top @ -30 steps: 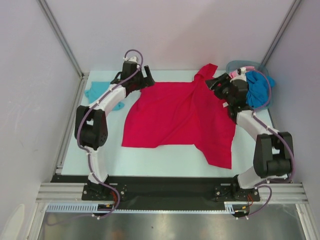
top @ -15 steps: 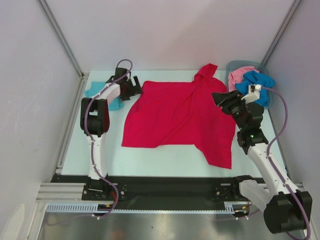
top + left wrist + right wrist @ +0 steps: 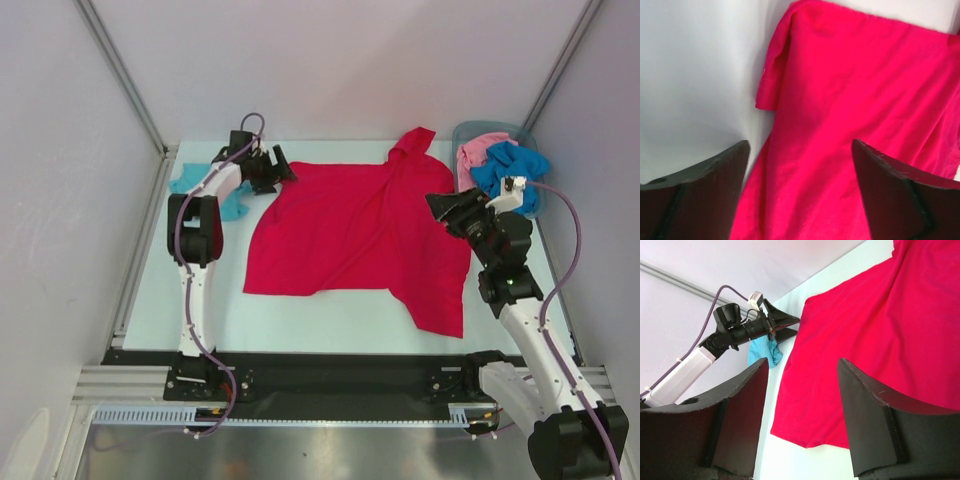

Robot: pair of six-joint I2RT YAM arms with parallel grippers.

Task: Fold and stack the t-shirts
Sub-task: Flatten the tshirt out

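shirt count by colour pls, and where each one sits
Red: 1, the red t-shirt, spread on the table
Teal: 1, the teal t-shirt, far left of the table, partly hidden by the left arm
Pink: 1, the pink t-shirt, in the grey bin
Blue: 1, the blue t-shirt, in the same bin
Total: 4 shirts

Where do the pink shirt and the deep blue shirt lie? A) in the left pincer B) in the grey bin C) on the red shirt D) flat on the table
B: the pink shirt and the deep blue shirt sit bunched inside the grey bin at the far right corner.
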